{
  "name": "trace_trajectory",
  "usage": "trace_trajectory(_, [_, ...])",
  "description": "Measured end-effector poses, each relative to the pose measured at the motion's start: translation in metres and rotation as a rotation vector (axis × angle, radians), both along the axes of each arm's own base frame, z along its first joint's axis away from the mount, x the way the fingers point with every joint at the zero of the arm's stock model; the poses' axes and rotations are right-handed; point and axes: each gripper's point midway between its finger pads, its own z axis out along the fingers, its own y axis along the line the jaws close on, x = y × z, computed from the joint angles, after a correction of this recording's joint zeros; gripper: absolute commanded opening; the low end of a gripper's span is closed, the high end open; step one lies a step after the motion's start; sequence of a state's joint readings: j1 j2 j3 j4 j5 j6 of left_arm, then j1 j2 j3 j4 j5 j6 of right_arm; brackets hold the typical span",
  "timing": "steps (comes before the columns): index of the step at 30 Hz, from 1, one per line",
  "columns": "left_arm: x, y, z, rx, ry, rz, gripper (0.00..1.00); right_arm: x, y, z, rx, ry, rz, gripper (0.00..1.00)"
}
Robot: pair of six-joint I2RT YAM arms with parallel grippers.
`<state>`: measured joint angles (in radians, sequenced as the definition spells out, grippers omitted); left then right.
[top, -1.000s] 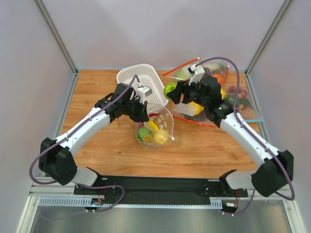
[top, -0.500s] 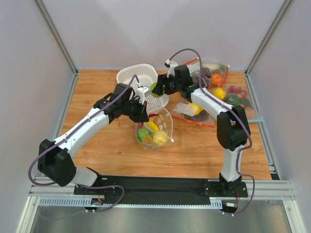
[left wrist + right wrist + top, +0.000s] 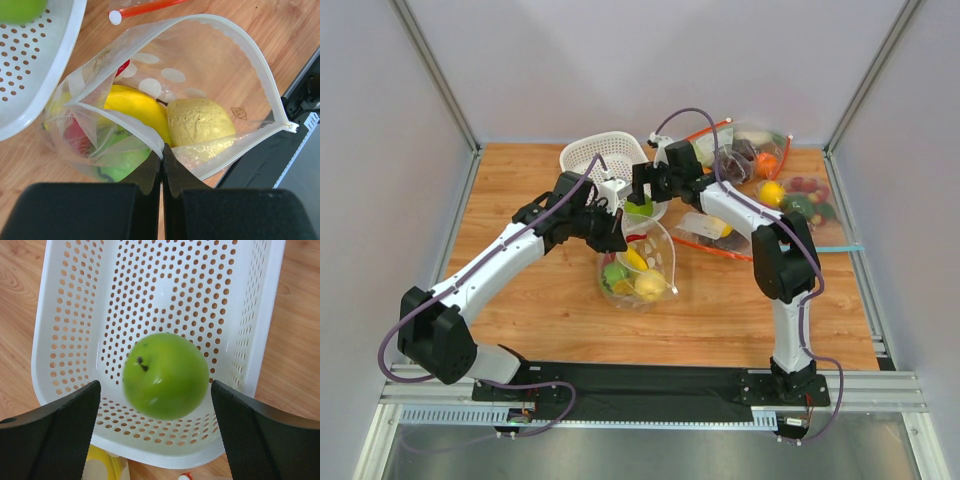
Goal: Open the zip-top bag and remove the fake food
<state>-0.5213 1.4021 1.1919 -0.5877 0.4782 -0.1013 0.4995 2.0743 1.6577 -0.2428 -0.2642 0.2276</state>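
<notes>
hidden / cut off
bagged green apple point(image 3: 120, 170) mostly behind zip-top bag point(image 3: 125, 117) fold — white basket point(image 3: 50, 340) clipped at top edge, loose apple point(image 3: 166, 375) slightly blurred.

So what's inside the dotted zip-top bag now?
Inside the zip-top bag: a yellow banana, a yellowish round fruit, a green apple and a red piece. Its folded wall partly covers the apple and red piece; anything beneath them is hidden.

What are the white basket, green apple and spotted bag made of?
The white basket looks like rigid moulded plastic, matte, with rows of holes. The green apple is probably plastic: smooth, evenly coloured skin. The zip-top bag is thin clear plastic film, creased and see-through.
</notes>
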Motion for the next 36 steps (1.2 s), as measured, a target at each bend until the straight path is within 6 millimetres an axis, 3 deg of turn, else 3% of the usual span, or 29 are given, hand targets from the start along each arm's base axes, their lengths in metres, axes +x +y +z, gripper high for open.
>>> trace_trajectory(8, [0.0,0.0,0.0,-0.001,0.001,-0.001,0.0,0.002,-0.001,0.004,-0.009,-0.019,0.001,0.96])
trace_trajectory(12, [0.001,0.002,0.0,0.0,0.0,0.004,0.0,-0.006,-0.015,0.018,-0.031,-0.05,-0.027,0.96])
trace_trajectory(15, [0.003,0.004,0.0,0.001,0.002,0.01,0.0,-0.019,-0.034,0.049,-0.051,-0.114,-0.063,0.95])
trace_trajectory(22, [0.002,0.004,0.0,0.001,0.004,0.011,0.0,-0.075,-0.086,0.177,-0.043,-0.366,-0.166,0.91])
trace_trajectory(25, [0.002,0.004,0.0,0.001,0.003,0.011,0.0,-0.117,-0.08,0.199,-0.038,-0.416,-0.123,0.89])
trace_trajectory(27, [0.002,0.004,0.001,0.0,0.002,0.011,0.0,-0.149,-0.061,0.198,-0.028,-0.412,-0.045,0.84])
trace_trajectory(30, [0.002,0.005,0.001,-0.001,0.0,0.011,0.0,-0.188,-0.034,0.176,-0.026,-0.355,0.073,0.77])
trace_trajectory(33, [0.002,0.005,0.002,-0.002,-0.001,0.011,0.0,-0.211,-0.023,0.141,-0.055,-0.264,0.129,0.72])
trace_trajectory(36, [0.001,0.005,0.003,-0.003,-0.004,0.011,0.0,-0.222,-0.021,0.118,-0.075,-0.202,0.143,0.7])
